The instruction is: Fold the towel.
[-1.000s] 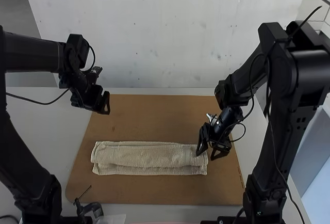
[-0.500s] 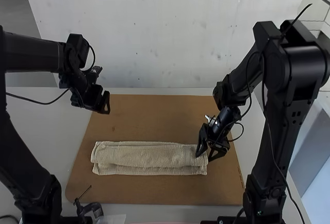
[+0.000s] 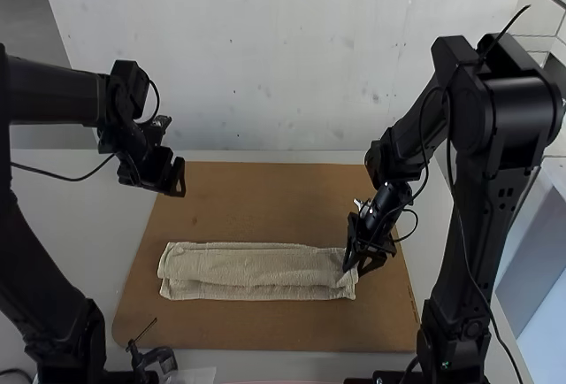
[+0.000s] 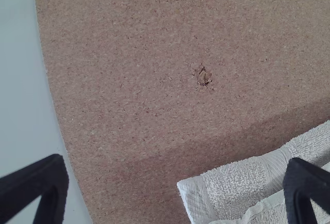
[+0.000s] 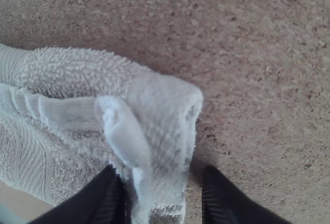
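The beige towel (image 3: 256, 271) lies as a long, narrow folded strip, its layered edges running lengthwise. At its right end is my right gripper (image 3: 355, 269), closed on the end's edge. In the right wrist view, the right gripper (image 5: 164, 195) has the pinched end of the towel (image 5: 67, 74) between its fingers, with a raised crease there. My left gripper (image 3: 179, 180) is open and empty, above the board beyond the towel's left end. In the left wrist view, the left gripper (image 4: 176, 185) has its fingers wide apart, with a towel corner (image 4: 232, 185) below them.
A brown board (image 3: 265, 326) lies under the towel on the white table (image 3: 66, 216). At the near left edge sits a small black clamp-like object (image 3: 155, 357). A pale wall (image 3: 283, 57) stands behind the table.
The right gripper's fingers have come together on the towel's right end, and the towel has slid slightly to the right. The left gripper has shifted a little to the left.
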`<state>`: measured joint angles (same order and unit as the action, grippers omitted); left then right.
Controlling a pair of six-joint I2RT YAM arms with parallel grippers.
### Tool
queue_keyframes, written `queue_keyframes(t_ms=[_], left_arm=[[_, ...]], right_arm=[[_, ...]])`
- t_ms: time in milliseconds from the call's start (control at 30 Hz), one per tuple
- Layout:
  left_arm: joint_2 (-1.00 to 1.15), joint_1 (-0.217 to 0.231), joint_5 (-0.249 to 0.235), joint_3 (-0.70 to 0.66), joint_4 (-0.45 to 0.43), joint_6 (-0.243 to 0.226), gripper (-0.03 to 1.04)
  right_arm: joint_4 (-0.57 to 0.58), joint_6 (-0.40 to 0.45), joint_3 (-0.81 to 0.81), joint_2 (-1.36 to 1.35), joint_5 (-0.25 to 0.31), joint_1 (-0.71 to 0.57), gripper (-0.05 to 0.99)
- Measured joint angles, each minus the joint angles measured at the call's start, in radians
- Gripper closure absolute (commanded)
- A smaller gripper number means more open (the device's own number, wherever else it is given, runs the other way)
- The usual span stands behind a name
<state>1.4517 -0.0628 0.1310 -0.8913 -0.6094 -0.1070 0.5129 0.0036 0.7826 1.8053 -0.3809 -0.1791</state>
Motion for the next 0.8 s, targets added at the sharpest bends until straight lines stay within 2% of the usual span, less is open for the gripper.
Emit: queue_keyframes(t_ms=[133, 800], left_arm=[[0.0, 0.0, 0.0, 0.005, 0.0, 0.0, 0.09], [0.0, 0.0, 0.0, 0.018, 0.012, 0.0, 0.09]], right_arm=[[-0.024, 0.003, -0.002, 0.006, 0.003, 0.0, 0.91], [-0.058, 0.008, -0.013, 0.005, -0.022, 0.008, 0.91]])
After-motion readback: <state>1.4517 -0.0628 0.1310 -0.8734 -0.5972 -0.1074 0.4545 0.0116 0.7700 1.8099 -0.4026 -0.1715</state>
